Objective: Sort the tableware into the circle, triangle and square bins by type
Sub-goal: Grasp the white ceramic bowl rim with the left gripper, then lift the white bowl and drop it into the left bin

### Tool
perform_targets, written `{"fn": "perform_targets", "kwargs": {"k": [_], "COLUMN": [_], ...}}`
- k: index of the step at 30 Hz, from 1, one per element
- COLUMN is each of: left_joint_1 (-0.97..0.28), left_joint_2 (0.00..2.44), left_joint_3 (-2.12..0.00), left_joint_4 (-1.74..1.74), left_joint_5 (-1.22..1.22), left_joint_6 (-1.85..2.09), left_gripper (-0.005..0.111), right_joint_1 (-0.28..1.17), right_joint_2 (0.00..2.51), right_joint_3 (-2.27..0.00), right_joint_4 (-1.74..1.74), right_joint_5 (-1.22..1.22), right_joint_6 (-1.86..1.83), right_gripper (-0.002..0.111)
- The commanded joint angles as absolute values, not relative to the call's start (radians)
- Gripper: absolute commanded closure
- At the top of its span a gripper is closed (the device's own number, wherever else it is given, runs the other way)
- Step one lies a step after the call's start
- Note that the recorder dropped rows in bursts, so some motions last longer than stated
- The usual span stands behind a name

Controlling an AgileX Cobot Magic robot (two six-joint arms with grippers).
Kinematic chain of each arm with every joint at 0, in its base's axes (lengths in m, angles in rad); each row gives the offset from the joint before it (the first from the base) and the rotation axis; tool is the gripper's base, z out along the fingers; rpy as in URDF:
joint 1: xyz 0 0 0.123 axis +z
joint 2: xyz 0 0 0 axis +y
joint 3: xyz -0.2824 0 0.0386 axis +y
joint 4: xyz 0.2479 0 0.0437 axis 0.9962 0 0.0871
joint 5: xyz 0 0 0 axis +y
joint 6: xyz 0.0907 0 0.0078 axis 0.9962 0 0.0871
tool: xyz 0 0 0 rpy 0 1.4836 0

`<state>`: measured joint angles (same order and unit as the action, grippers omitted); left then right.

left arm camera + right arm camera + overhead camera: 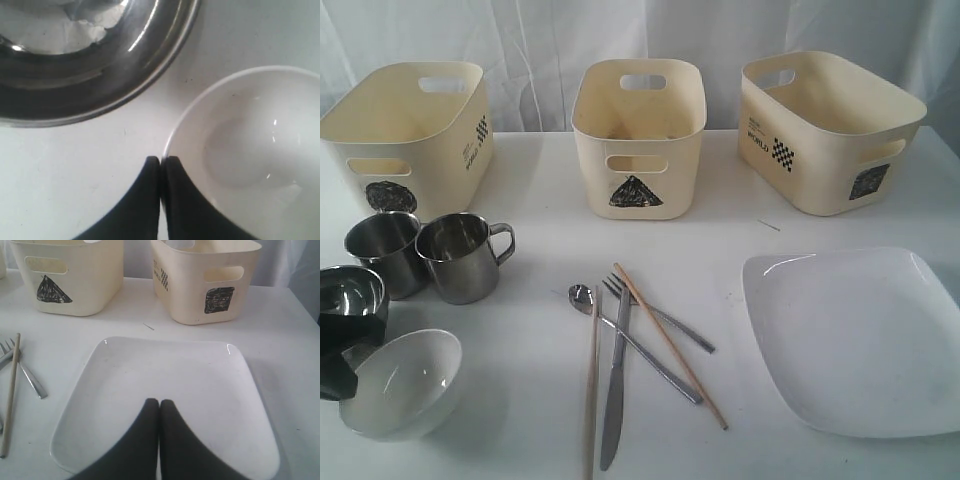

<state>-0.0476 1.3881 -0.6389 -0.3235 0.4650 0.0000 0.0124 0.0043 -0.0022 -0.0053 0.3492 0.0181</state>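
My left gripper (pixel 160 159) is shut on the rim of the white bowl (pixel 250 150), one finger inside and one outside. The exterior view shows that bowl (pixel 405 385) tilted at the front left, with the gripper (pixel 355 358) at its left edge. Beside it are a steel bowl (pixel 350 295) and two steel mugs (pixel 385 250) (pixel 460 255). Spoon (pixel 582 296), fork (pixel 660 318), knife (pixel 615 400) and chopsticks (pixel 670 345) lie crossed mid-table. My right gripper (pixel 159 402) hangs shut and empty over the white plate (pixel 165 390).
Three cream bins stand along the back: circle bin (pixel 410 130) on the left, triangle bin (pixel 638 135) in the middle, square bin (pixel 825 130) on the right. The plate (pixel 855 340) lies at the front right. A white curtain hangs behind the table.
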Motion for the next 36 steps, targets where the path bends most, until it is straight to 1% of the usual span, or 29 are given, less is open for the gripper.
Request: {"fn": "perform_targets", "kwargs": {"k": [1, 8, 13, 15, 18, 23, 27, 31, 36], "left_joint_1": [-0.052, -0.052, -0.052, -0.052, -0.052, -0.052, -0.052, -0.052, -0.052], "left_joint_2": [1.390, 1.323, 1.303, 1.297, 1.234, 1.161, 1.177, 1.292, 1.538], "left_joint_3": [-0.629, -0.629, -0.629, -0.629, -0.675, -0.814, -0.961, -1.122, -1.357], "left_joint_4": [-0.350, -0.554, -0.553, -0.567, -0.585, -0.582, -0.582, -0.517, -0.454], "left_joint_5": [0.489, 0.445, 0.439, 0.399, 0.362, 0.310, 0.142, 0.009, -0.079], "left_joint_6": [0.057, 0.236, 0.318, 0.342, 0.355, 0.356, 0.368, 0.415, 0.515], "left_gripper": [0.107, 0.107, 0.107, 0.107, 0.107, 0.107, 0.107, 0.107, 0.107], "right_joint_1": [0.008, 0.008, 0.008, 0.008, 0.008, 0.008, 0.008, 0.008, 0.008], "right_joint_2": [0.000, 0.000, 0.000, 0.000, 0.000, 0.000, 0.000, 0.000, 0.000], "right_joint_3": [0.000, 0.000, 0.000, 0.000, 0.000, 0.000, 0.000, 0.000, 0.000], "right_joint_4": [-0.013, -0.011, -0.011, -0.011, -0.011, -0.011, -0.011, -0.011, -0.011], "right_joint_5": [0.350, 0.350, 0.350, 0.350, 0.350, 0.350, 0.350, 0.350, 0.350], "right_joint_6": [0.023, 0.023, 0.023, 0.023, 0.023, 0.023, 0.023, 0.023, 0.023], "right_gripper": [0.108, 0.108, 0.108, 0.108, 0.108, 0.108, 0.108, 0.108, 0.108]}}
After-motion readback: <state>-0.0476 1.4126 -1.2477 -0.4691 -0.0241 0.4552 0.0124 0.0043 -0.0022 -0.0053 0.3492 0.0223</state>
